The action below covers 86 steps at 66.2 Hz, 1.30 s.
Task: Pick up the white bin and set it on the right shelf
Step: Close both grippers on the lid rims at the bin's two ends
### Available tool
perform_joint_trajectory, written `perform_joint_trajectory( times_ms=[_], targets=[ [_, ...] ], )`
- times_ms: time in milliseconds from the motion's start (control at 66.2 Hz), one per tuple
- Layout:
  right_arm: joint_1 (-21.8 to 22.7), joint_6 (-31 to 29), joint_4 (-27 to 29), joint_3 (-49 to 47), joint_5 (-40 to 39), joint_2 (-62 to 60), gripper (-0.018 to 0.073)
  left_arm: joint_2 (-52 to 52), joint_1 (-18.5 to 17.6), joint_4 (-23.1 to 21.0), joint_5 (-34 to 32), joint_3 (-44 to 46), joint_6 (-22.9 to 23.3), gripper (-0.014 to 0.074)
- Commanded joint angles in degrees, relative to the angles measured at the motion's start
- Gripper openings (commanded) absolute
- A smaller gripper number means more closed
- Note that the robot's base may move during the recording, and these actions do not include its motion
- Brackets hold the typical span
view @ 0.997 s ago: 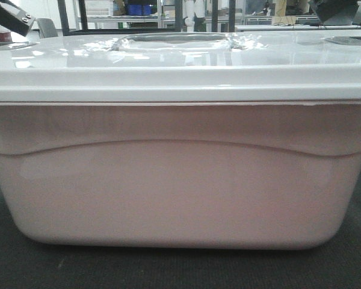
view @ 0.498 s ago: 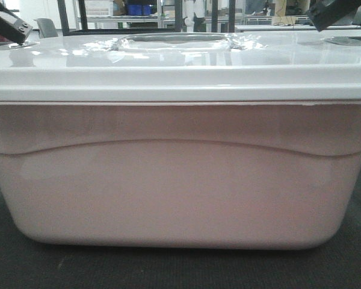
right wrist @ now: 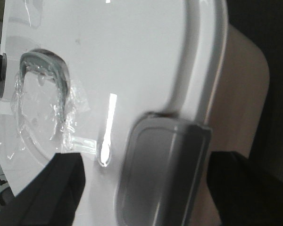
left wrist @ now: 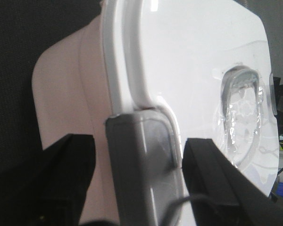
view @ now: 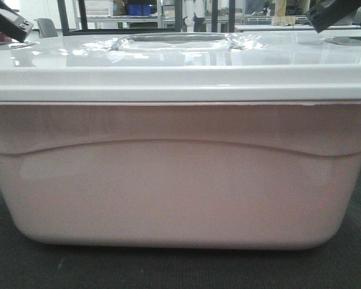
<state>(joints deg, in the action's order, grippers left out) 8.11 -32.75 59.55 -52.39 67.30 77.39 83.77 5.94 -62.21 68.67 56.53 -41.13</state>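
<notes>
White bin (view: 180,192) sits square on the dark textured surface (view: 180,271) with its lid (view: 180,60) on. It lies between the two end effectors. Its long axis runs straight from one to the other, so each arm faces one short end.

Left end effector (left wrist: 137,146) is released, jaws spread wide. Its fingers (left wrist: 61,188) straddle the grey latch (left wrist: 141,174) at that end, one on the tub-wall side and the other over the lid top. Can't tell if either pad touches plastic. The recessed handle (left wrist: 243,108) is out past the fingertips, toward the bin's middle.

Right end effector (right wrist: 146,160) mirrors it: released, nothing clamped. Its fingers (right wrist: 245,188) sit either side of that end's latch (right wrist: 160,169). One is outboard by the tub wall, the other over the lid. The handle recess is beyond the tips, under crinkled clear film (right wrist: 42,113).

My read:
- Neither arm is nearer, so this is a symmetric two-arm pinch on the lid rim.
- The next move needs both sets of jaws to close top-to-bottom on the rim and latch together, then a level lift.
- Risks: the glossy lid could slip, a squeezed latch could pop, and an uneven lift would tilt the tub.

Right shelf isn't identifiable in these views. Only distant racking (view: 108,19) shows behind the bin.
</notes>
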Motion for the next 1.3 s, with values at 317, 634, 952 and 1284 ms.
perform_joint_trajectory(
  times_ms=[317, 634, 952, 1284],
  targets=[
    [-0.3, -0.8, 4.9, -1.3, 2.0, -1.3, 0.0624, -1.3, -3.9, -5.4, 5.0, 1.3, -1.3, 0.0313],
    [-0.3, -0.8, 4.9, -1.3, 2.2, -1.3, 0.0624, -0.3, -5.2, -4.4, 3.0, 1.3, -1.3, 0.0313],
    [-0.3, -0.8, 4.9, -1.3, 2.1, -1.3, 0.0619, -0.3, -5.2, -4.4, 3.0, 1.3, -1.3, 0.0313],
    [-0.3, -0.8, 4.9, -1.3, 2.1, -1.3, 0.0411, -0.3, -5.2, -4.4, 3.0, 1.3, -1.3, 0.0188]
  ],
)
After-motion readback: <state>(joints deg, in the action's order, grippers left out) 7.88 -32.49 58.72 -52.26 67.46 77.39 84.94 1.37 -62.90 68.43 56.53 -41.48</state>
